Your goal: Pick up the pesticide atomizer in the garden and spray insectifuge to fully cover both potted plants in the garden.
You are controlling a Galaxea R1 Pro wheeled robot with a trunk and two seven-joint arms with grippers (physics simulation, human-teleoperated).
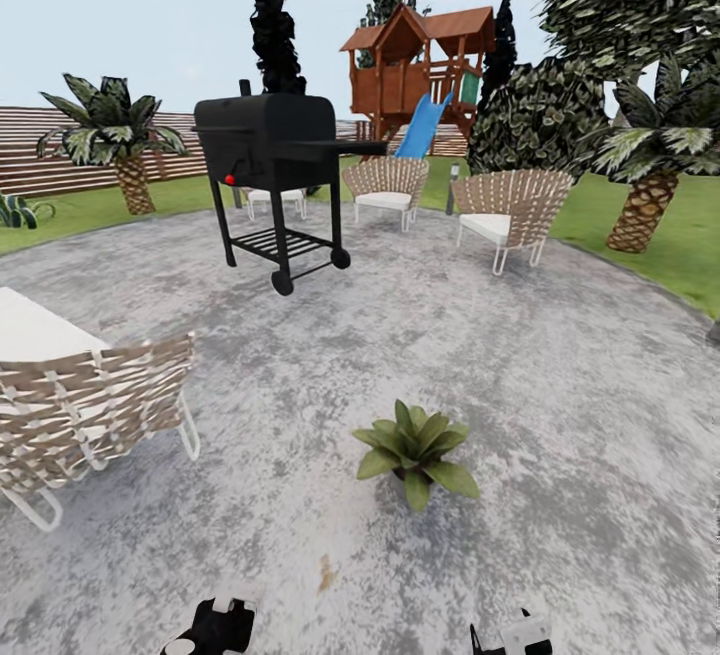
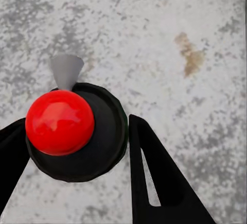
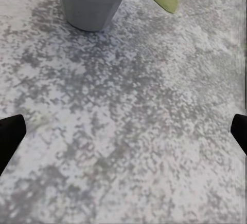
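One low potted plant (image 1: 415,447) with broad pointed green leaves sits on the round grey stone patio (image 1: 560,385), just below the centre of the head view; the right wrist view catches its small grey pot (image 3: 91,3) and one leaf tip at the top of the frame. Both grippers peek in at the bottom edge of the head view, the left gripper (image 1: 215,625) lower left, the right gripper (image 1: 512,635) lower right. Seen from the left wrist, the left gripper's dark fingers (image 2: 159,178) flank a round black object topped by a red ball (image 2: 60,122) with a pale grey nozzle (image 2: 66,70), possibly the pesticide atomizer from above; whether the fingers press it I cannot tell. The right gripper's fingers (image 3: 11,134) stand wide apart, released over bare stone. Behind stand a black barrel grill (image 1: 272,170), woven wicker chairs (image 1: 510,210), a palm (image 1: 115,135) and a wooden playhouse (image 1: 420,65) with a blue slide
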